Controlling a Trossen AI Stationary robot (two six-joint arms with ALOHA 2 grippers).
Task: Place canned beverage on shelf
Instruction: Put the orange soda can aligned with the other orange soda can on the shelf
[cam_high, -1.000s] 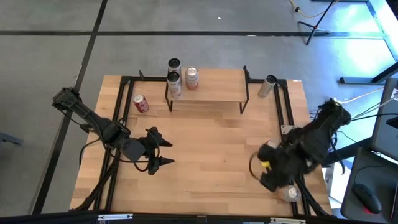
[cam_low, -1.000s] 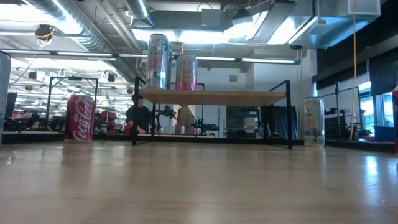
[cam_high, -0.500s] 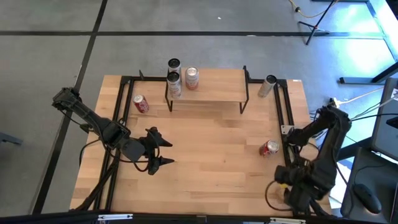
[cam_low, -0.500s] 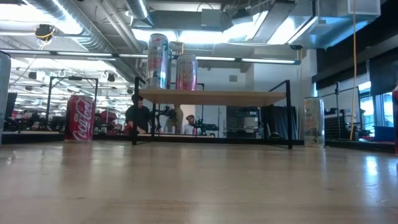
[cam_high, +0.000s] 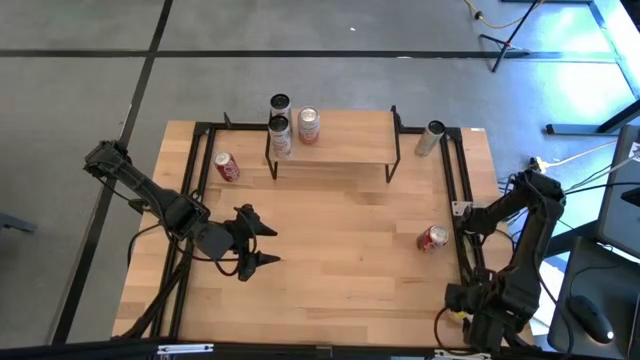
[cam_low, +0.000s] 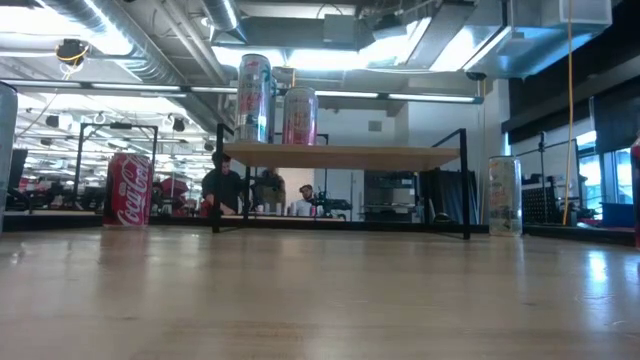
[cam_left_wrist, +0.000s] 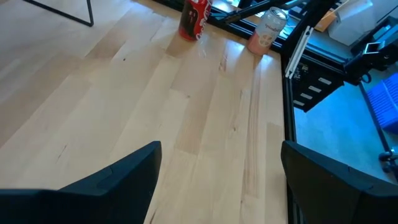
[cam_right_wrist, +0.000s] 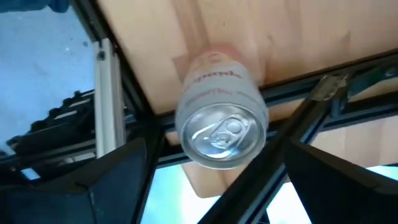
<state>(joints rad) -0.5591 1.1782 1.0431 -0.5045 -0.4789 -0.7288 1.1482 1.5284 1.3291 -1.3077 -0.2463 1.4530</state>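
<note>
At the near right corner of the tabletop (cam_high: 330, 260), the right claw (cam_high: 470, 320) hangs low over a pale pink can (cam_right_wrist: 221, 124). The wrist view looks straight down on its silver lid; the can stands upright right at the tabletop's edge, by the black frame rail. The two dark fingers (cam_right_wrist: 118, 180) stand wide apart on both sides of the can and do not touch it, so this claw is open and holds nothing.

The left claw (cam_high: 262, 245) waits above the left half of the tabletop, also open and empty, its fingers (cam_left_wrist: 118, 180) spread and pointing towards the right side.

The shelf (cam_high: 335, 140) stands at the far middle of the tabletop. On its left end there are three cans: a tall silver can (cam_high: 280, 132) and, just beside it, a pink-and-silver can (cam_high: 308, 125). The third, a dark-topped can (cam_high: 279, 104), stands behind the tall one, on the plank. A red cola can (cam_high: 227, 167) stands on the tabletop to the left of the shelf, a clear pale can (cam_high: 432, 138) near the far right corner, and a red can (cam_high: 433, 238) near the right edge, between the shelf and the right claw.

In the room behind the tabletop, people (cam_low: 222, 185) are visible far away under the shelf.
</note>
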